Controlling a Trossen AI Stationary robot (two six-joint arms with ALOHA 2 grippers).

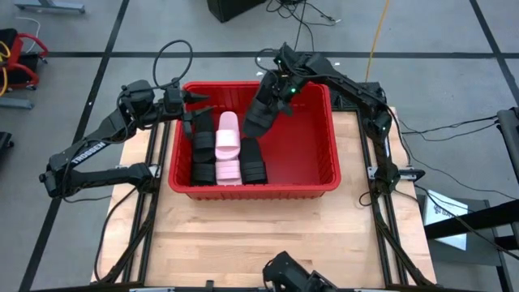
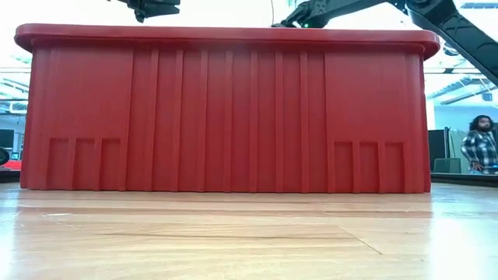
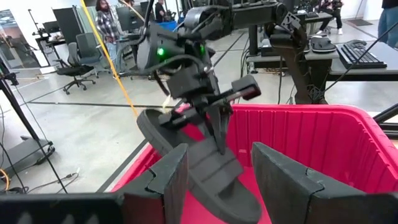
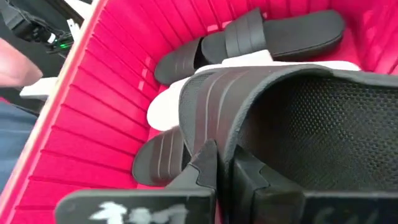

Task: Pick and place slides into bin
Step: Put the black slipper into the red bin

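Overhead, right gripper (image 1: 261, 113) clamps black slide (image 1: 259, 109) above bin (image 1: 324, 182).

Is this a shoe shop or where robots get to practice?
Probably a robot lab or workshop, not a shop. Office chairs, a desk with a keyboard and cables on a taped floor surround the table. The right gripper holds a black slide over the red bin.

The high view is looking straight down on the red bin (image 1: 253, 188); the low view is facing its wall close up. Both wrist views are peering inside it.
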